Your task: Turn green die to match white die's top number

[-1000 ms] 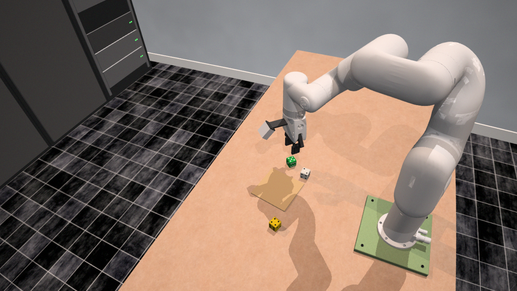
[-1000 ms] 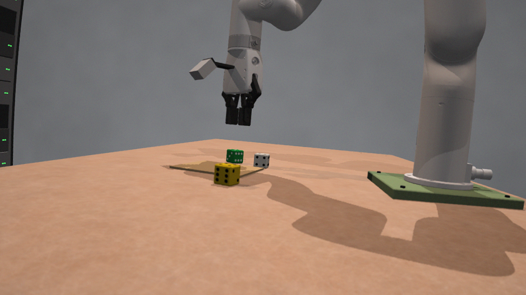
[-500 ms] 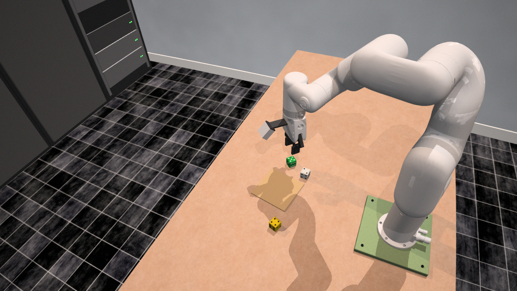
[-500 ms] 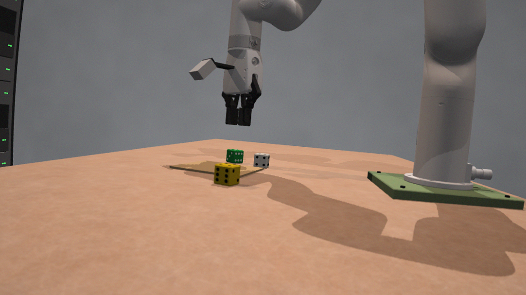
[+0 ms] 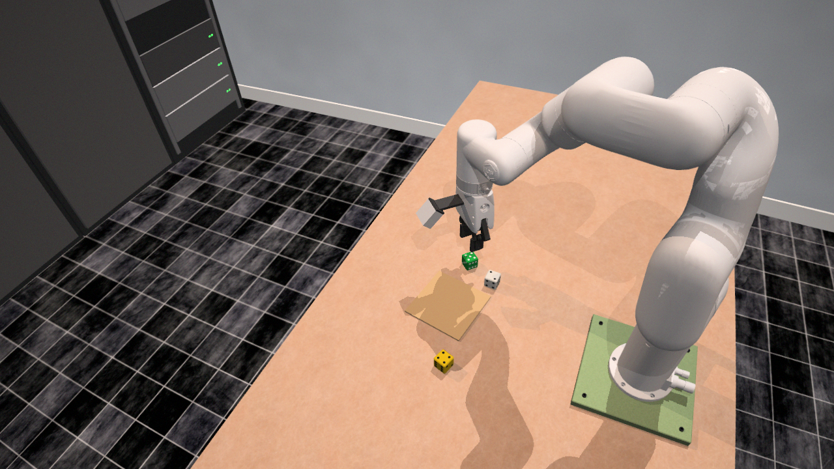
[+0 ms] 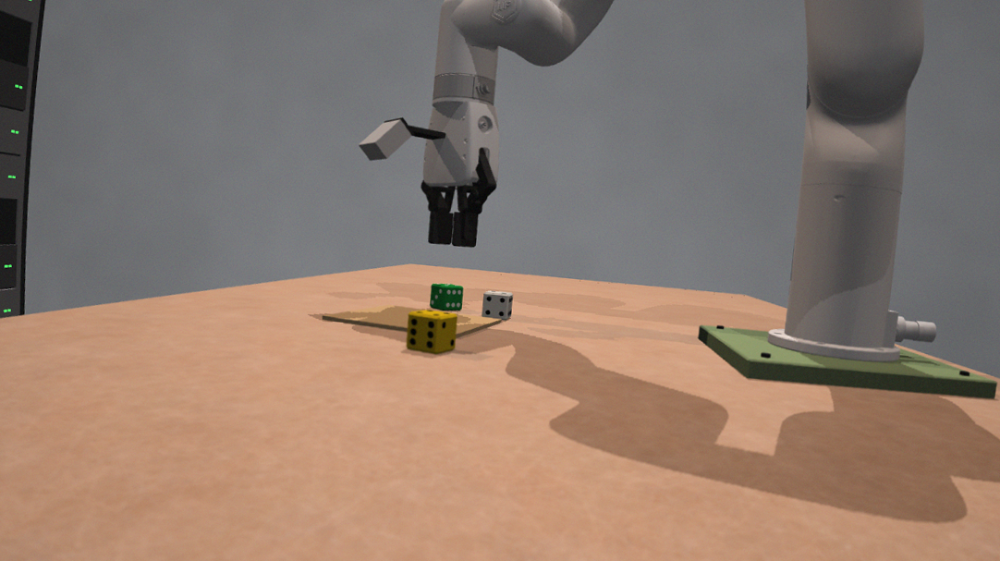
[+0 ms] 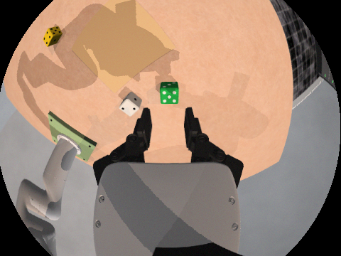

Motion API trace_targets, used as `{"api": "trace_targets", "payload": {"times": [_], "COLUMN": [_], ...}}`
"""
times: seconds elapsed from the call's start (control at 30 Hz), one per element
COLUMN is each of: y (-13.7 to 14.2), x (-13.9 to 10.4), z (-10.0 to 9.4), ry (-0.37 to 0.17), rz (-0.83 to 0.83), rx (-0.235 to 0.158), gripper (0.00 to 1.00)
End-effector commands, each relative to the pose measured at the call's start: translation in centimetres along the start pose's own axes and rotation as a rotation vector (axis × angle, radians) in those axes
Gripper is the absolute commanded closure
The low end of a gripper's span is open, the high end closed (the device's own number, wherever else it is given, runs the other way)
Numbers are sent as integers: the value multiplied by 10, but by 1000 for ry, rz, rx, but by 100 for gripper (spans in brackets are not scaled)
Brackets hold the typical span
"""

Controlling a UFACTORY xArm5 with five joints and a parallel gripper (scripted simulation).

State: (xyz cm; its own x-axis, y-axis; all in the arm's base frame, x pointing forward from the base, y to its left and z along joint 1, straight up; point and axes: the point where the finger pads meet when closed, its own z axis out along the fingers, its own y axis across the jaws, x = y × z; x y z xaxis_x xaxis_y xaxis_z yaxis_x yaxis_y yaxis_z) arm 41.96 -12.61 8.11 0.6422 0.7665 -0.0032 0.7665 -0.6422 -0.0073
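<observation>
The green die lies flat on the table just beyond the far corner of the tan mat, off the mat. It also shows in the exterior view and the wrist view. The white die sits on the table right of it, beside the mat's right corner. My gripper hangs well above the green die, pointing down. Its fingers stand partly apart with nothing between them.
A yellow die lies on the table in front of the mat, apart from it. The arm's green base plate is at the right. The table's left edge runs close to the mat.
</observation>
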Motion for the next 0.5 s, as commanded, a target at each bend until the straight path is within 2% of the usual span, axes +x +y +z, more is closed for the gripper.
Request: {"api": "trace_targets", "payload": {"times": [0.0, 0.47], "y": [1, 1], "x": [0, 0], "z": [6, 25], "ry": [2, 2], "rz": [0, 0], "rx": [-3, -3], "gripper": [53, 53]}}
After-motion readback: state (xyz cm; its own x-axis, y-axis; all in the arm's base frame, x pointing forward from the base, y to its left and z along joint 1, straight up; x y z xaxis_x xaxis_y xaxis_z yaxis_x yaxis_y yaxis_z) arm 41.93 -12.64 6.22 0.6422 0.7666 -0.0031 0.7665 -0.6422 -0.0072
